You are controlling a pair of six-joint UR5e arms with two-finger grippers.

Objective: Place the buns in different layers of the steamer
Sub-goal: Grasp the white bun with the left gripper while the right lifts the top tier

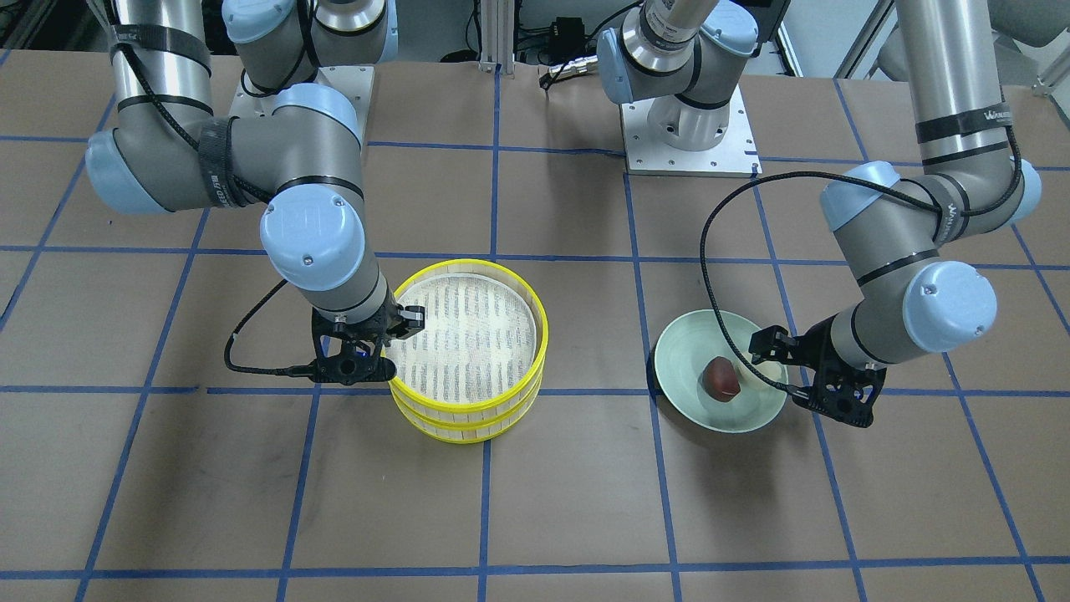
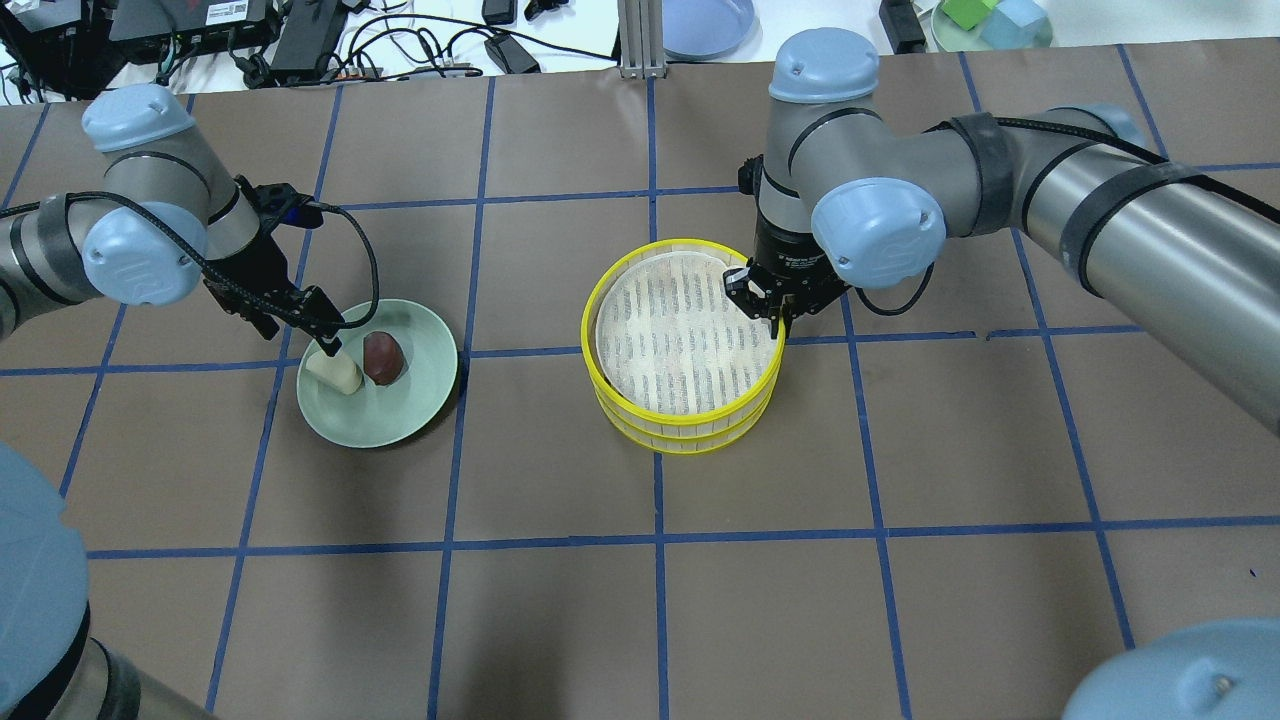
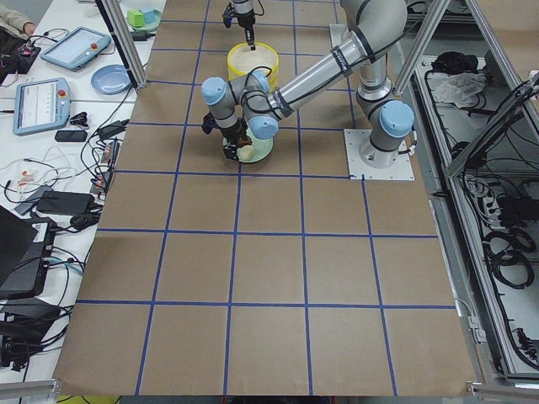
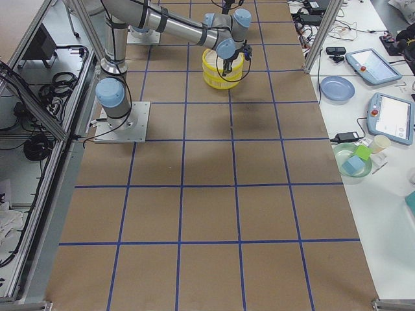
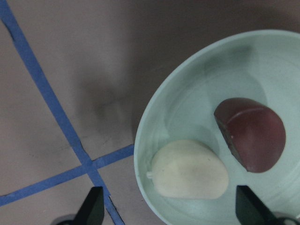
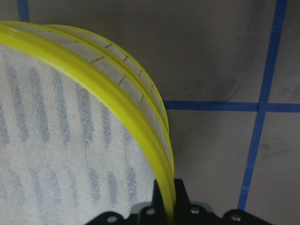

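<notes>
Two yellow-rimmed steamer layers stand stacked at the table's middle, the top layer (image 2: 685, 330) (image 1: 468, 334) on the lower layer (image 2: 690, 435) (image 1: 468, 428). My right gripper (image 2: 775, 318) (image 1: 399, 336) is shut on the top layer's yellow rim (image 6: 140, 140), one finger inside and one outside. The dark reddish-brown bun (image 2: 383, 358) (image 5: 251, 133) and the cream-white bun (image 2: 335, 373) (image 5: 190, 169) lie side by side on the pale green plate (image 2: 420, 400) (image 5: 187, 103). My left gripper (image 2: 325, 342) (image 5: 171, 206) is open just above the cream bun, a finger on each side.
The table is brown with a blue tape grid. A blue dish (image 2: 705, 25) and a green bowl of blocks (image 2: 990, 20) sit beyond the far edge, with cables and tablets on the side bench (image 4: 389, 116). The arm bases (image 1: 685, 125) stand at the robot side.
</notes>
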